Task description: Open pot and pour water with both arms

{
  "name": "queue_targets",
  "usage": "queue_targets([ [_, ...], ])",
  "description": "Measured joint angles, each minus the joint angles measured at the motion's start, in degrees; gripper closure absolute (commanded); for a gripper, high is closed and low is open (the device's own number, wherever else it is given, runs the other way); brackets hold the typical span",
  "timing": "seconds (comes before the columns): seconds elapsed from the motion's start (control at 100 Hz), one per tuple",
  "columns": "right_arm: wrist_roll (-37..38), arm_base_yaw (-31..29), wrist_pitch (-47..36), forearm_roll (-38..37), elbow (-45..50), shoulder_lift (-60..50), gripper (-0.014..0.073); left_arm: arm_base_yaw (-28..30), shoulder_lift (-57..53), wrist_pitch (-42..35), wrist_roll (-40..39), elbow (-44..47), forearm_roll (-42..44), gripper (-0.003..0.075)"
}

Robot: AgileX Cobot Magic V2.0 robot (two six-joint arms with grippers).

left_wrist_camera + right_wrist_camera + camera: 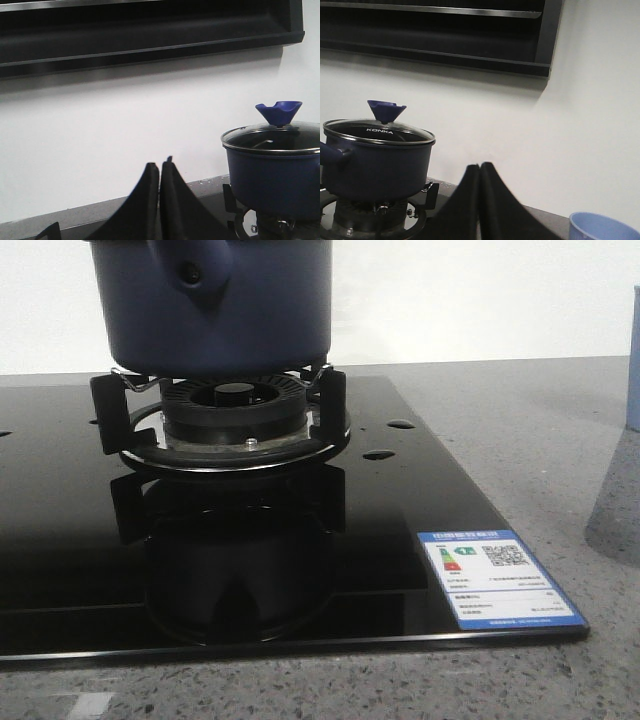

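1. Navy-blue pot sits on the burner grate of a black glass cooktop, toward the cooktop's back edge.
2. Glass lid marked KONKA is on the pot, with a blue cone-shaped knob on top.
3. Left gripper: fingers pressed together, grasping nothing, apart from the pot.
4. Right gripper: fingers clenched, empty, also clear of the pot.
5. Pale blue cup on the grey counter, off the cooktop's right edge.
6. Energy label at the cooktop's front right corner.
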Motion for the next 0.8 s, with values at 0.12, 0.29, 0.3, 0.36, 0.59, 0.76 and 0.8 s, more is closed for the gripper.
queue_targets([
  [0.12,0.0,0.0,0.0,0.0,0.0,0.0,0.0653,0.0,0.0,0.0,0.0,0.0,0.0,0.0741],
  [0.29,0.0,0.0,0.0,0.0,0.0,0.0,0.0653,0.4,0.0,0.7,-0.1,0.2,0.0,0.0741],
  [0.3,0.0,0.0,0.0,0.0,0.0,0.0,0.0653,0.4,0.0,0.8,-0.1,0.4,0.0,0.0741],
  [0.36,0.0,0.0,0.0,0.0,0.0,0.0,0.0653,1.6,0.0,1.8,-2.1,1.6,0.8,0.0741],
  [0.59,0.0,0.0,0.0,0.0,0.0,0.0,0.0653,9.2,0.0,2.8,-13.9,12.4,5.1,0.0741],
  [0.76,0.0,0.0,0.0,0.0,0.0,0.0,0.0653,10.9,0.0,3.7,-15.7,13.0,7.1,0.0741],
  [0.8,0.0,0.0,0.0,0.0,0.0,0.0,0.0653,10.9,0.0,3.7,-15.9,13.0,7.3,0.0741],
])
